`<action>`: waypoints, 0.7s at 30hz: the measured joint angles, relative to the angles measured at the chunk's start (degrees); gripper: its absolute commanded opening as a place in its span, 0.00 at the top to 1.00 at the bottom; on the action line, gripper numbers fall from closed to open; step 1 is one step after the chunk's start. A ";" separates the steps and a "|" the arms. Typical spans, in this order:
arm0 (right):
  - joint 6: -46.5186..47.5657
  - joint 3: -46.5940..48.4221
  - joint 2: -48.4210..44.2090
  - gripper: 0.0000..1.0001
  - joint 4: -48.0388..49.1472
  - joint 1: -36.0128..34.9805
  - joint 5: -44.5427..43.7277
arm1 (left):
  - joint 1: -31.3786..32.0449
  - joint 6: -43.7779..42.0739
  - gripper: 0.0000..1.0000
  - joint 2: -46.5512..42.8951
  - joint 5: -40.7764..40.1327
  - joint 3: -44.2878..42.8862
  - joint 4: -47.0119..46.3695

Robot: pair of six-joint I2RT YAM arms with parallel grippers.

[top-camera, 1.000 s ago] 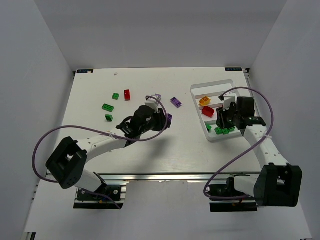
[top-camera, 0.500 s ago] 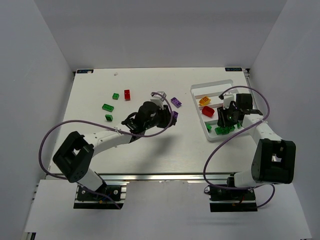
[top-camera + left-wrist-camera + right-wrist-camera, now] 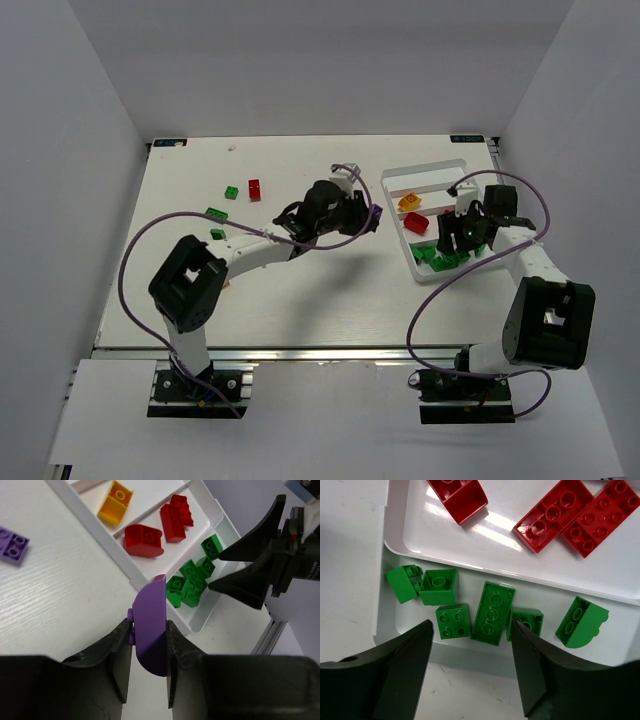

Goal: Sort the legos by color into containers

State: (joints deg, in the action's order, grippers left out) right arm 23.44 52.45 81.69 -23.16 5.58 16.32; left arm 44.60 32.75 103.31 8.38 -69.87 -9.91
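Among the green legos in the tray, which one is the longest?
The green brick in the middle of the row: an oblong, clearly longer than the other green pieces, which are square or rounded.

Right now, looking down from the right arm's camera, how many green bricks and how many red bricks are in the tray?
Green bricks: 6
Red bricks: 3
Total: 9

White tray (image 3: 395, 510), green bricks (image 3: 492, 612) and red bricks (image 3: 552, 515) laid in it, one orange brick (image 3: 116, 502), purple piece (image 3: 150, 600) gripped by black left gripper (image 3: 148, 640), white table (image 3: 60, 590).
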 measured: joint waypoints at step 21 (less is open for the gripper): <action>18.18 4.37 -9.05 0.69 -11.23 7.96 35.91 | -4.48 4.24 0.89 34.18 7.89 -36.17 -7.41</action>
State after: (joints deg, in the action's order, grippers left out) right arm 41.63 56.82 72.64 -34.39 13.54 52.23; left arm 40.12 36.99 137.49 16.27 -106.04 -17.32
